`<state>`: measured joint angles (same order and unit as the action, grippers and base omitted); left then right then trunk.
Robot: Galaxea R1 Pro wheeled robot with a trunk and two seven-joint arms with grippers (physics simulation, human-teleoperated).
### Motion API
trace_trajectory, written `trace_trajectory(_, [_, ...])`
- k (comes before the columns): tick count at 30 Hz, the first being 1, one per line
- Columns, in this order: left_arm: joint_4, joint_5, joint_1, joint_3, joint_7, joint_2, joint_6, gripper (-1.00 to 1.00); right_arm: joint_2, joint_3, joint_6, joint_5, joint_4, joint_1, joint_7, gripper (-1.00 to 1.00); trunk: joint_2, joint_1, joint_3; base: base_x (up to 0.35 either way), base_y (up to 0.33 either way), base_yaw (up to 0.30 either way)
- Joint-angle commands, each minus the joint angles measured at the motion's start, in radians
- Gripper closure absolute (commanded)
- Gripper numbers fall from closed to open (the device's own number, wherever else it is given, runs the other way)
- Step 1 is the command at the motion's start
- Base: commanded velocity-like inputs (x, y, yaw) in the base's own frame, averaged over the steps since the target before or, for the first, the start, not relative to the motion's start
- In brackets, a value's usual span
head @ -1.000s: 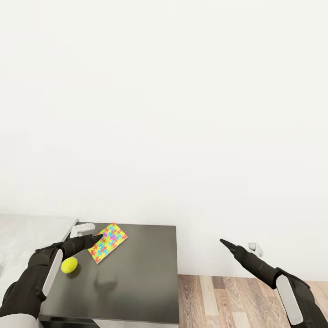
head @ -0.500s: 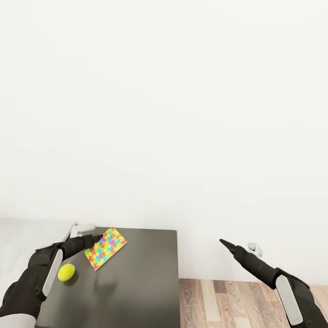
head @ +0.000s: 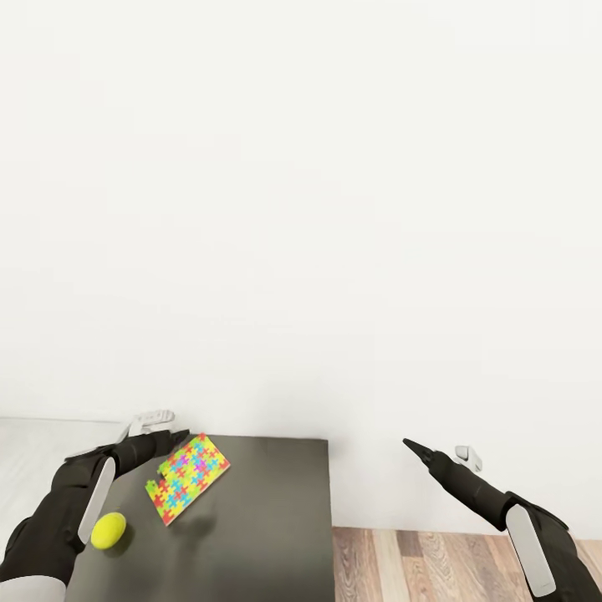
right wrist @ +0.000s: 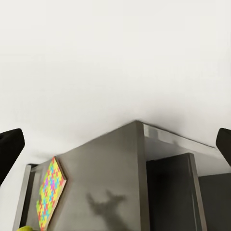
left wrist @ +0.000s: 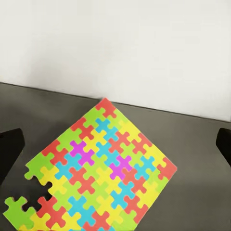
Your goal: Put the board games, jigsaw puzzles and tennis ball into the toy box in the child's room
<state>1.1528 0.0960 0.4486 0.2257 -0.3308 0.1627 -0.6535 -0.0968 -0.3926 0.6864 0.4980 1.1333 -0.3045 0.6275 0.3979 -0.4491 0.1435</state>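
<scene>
Multicoloured jigsaw puzzle (head: 187,488) lies flat on the dark bench (head: 267,518), tennis ball (head: 109,531) nearby. Left gripper (left wrist: 115,144) is spread above it, empty. Judged thin, light, flexible; an overhanging edge should be pinched.

Bright even light, washed-out white wall (head: 301,209), soft shadows, sharp focus

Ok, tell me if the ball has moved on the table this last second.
No. The ball sits lower in the head view, but so do the puzzle and table; its spot beside the puzzle is unchanged, so the camera moved.
</scene>
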Motion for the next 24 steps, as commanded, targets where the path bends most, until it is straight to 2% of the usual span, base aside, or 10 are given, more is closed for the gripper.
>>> trace_trajectory(1, [0.001, 0.010, 0.001, 0.001, 0.000, 0.000, -0.008, -1.00, 0.000, -0.002, 0.007, 0.004, 0.000, -0.001, 0.001, -1.00, 0.002, -0.001, 0.002, 0.136, 0.021, 0.000])
trace_trajectory(24, [0.002, 0.010, 0.001, 0.001, -0.001, 0.000, -0.009, -1.00, 0.000, -0.002, 0.005, 0.004, 0.002, -0.001, 0.001, -1.00, 0.002, -0.001, 0.002, 0.015, 0.002, 0.000])
